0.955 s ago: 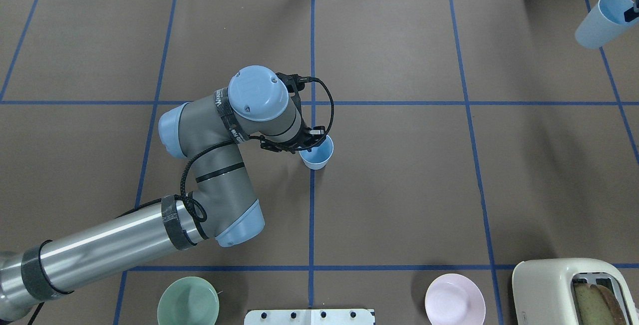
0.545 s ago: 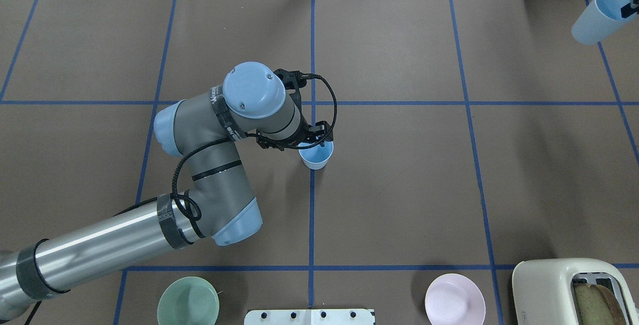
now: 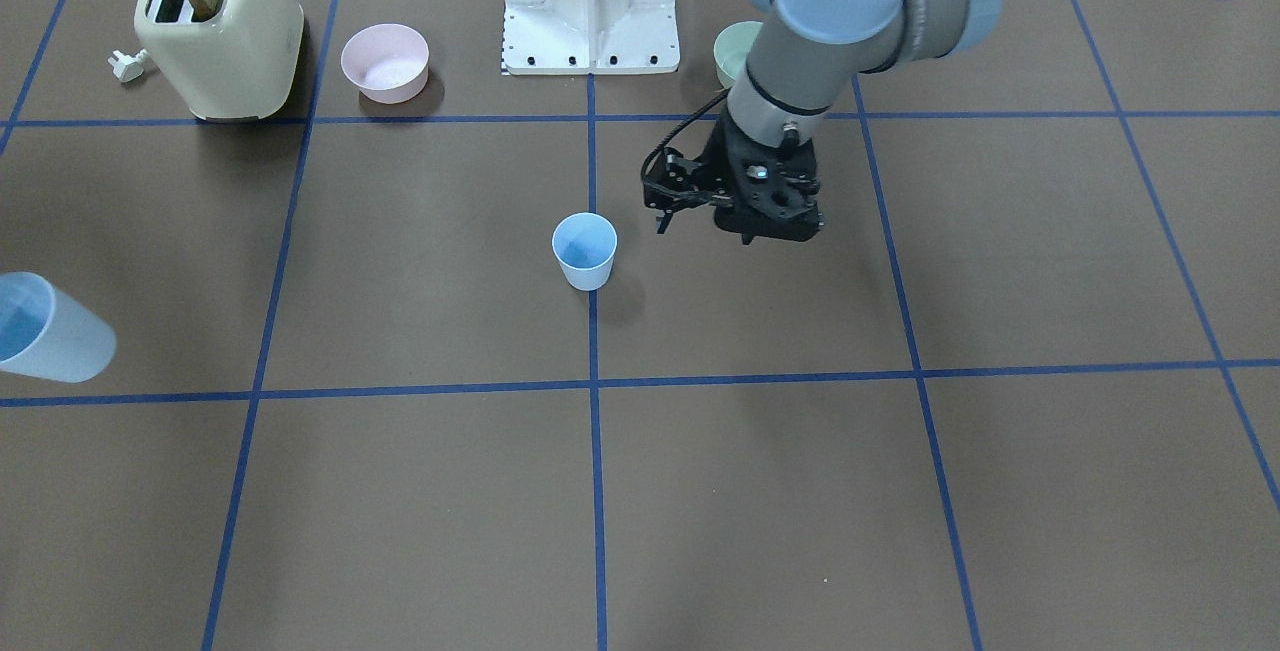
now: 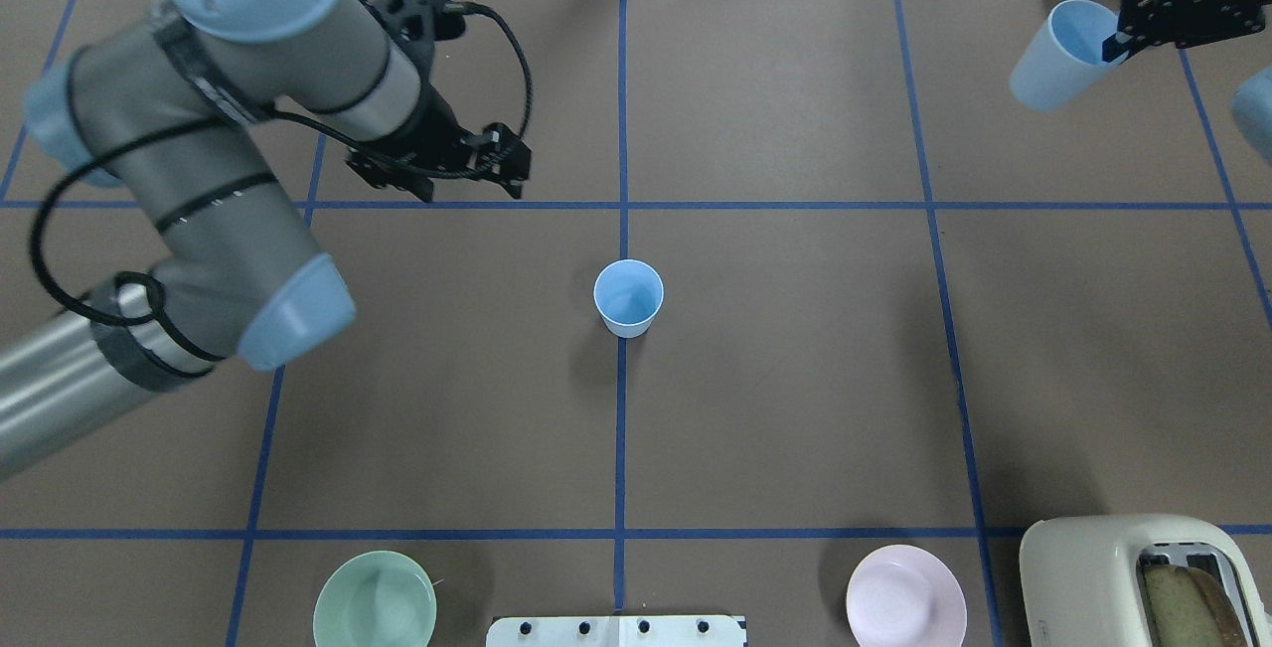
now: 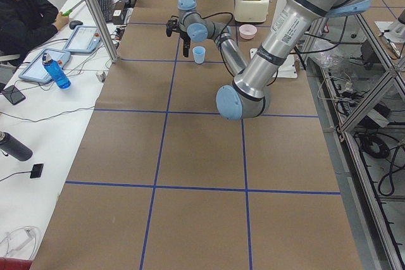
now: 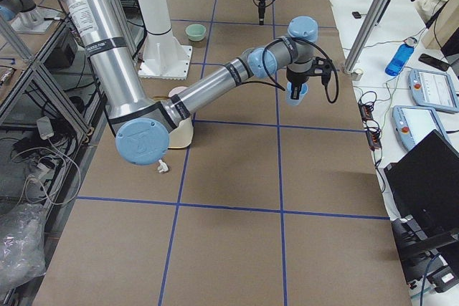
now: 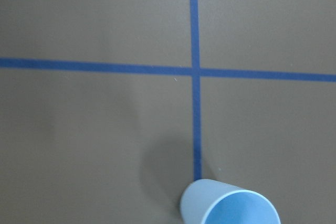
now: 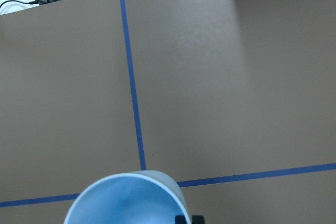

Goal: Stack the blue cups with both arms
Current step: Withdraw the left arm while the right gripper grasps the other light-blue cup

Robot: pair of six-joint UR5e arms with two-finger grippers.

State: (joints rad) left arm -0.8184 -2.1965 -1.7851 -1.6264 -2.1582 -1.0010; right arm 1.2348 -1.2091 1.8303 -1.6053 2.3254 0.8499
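Note:
One blue cup [image 4: 628, 297] stands upright and free on the centre tape line; it also shows in the front view [image 3: 585, 249] and at the bottom of the left wrist view [image 7: 231, 208]. My left gripper [image 4: 472, 192] hangs raised, left of and beyond this cup, clear of it, open and empty; it also shows in the front view [image 3: 745, 231]. My right gripper [image 4: 1123, 41] is shut on the rim of the second blue cup [image 4: 1058, 56] and holds it tilted above the far right of the table. That cup also shows in the front view [image 3: 45, 329] and the right wrist view [image 8: 126, 200].
A cream toaster [image 4: 1133, 577] with bread, a pink bowl [image 4: 905, 594] and a mint-green bowl [image 4: 375, 599] stand along the near edge, beside the white pedestal [image 3: 592, 1]. An operator [image 5: 25, 11] sits at a side table.
My left gripper has let go of the centre cup and pulled up and away to the left. My right gripper has carried its cup leftward, further into the overhead view.

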